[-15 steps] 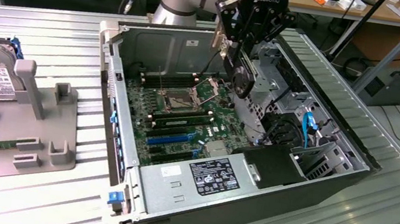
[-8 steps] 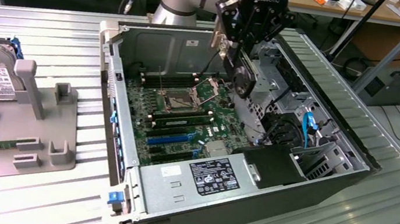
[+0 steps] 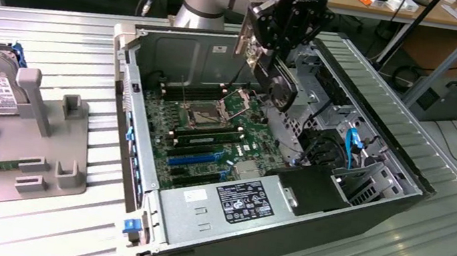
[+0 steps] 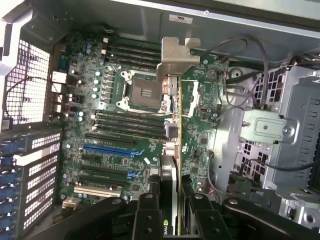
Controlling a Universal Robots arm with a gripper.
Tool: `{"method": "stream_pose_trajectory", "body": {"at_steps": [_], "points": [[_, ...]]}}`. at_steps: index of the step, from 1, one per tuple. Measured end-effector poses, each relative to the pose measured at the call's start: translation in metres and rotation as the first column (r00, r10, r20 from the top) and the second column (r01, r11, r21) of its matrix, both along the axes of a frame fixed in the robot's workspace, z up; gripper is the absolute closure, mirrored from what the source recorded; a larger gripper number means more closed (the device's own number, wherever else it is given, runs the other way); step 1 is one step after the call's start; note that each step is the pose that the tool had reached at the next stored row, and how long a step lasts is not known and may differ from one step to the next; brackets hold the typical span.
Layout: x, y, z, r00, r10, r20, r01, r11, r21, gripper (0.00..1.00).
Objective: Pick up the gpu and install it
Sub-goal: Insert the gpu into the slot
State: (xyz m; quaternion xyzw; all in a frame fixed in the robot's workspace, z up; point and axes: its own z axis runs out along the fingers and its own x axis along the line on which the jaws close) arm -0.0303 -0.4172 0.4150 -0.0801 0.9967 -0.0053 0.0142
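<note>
"Where was the gpu (image 3: 281, 87) at that moment?"

"In the gripper (image 3: 264, 58), hanging below it inside the open computer case (image 3: 196, 231), over the motherboard (image 3: 210, 132). The jaws were clamped on the card's two flat faces. From the wrist view its silver bracket (image 4: 177, 57) stuck out at the end away from the fingers. I couldn't tell whether it touched anything below."

"Would it take rough handling?"

"I doubted it. It looked thin, light and stiff, so weight was no worry. But bare circuitry is fragile, and such smooth faces could slip or twist in a pinch. A grip on the flat sides seemed right to me, since it left the connector edge free for a blue slot (image 4: 107, 149)."
</note>
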Motion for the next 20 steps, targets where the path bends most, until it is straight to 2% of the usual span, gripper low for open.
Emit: {"method": "stream_pose_trajectory", "body": {"at_steps": [7, 10, 15, 19, 20], "points": [[0.0, 0.0, 0.0, 0.9958, 0.091, 0.0, -0.091, 0.9958, 0.0, 0.73], [0.0, 0.0, 0.0, 0.9902, 0.14, 0.0, -0.14, 0.9902, -0.0001, 0.73], [0.0, 0.0, 0.0, 0.9764, 0.216, 0.0, -0.216, 0.9764, 0.0, 0.73], [0.0, 0.0, 0.0, 0.9586, 0.285, 0.0, -0.285, 0.9586, -0.0001, 0.73], [0.0, 0.0, 0.0, 0.9523, 0.305, 0.0, -0.305, 0.9523, -0.0001, 0.73]]}}
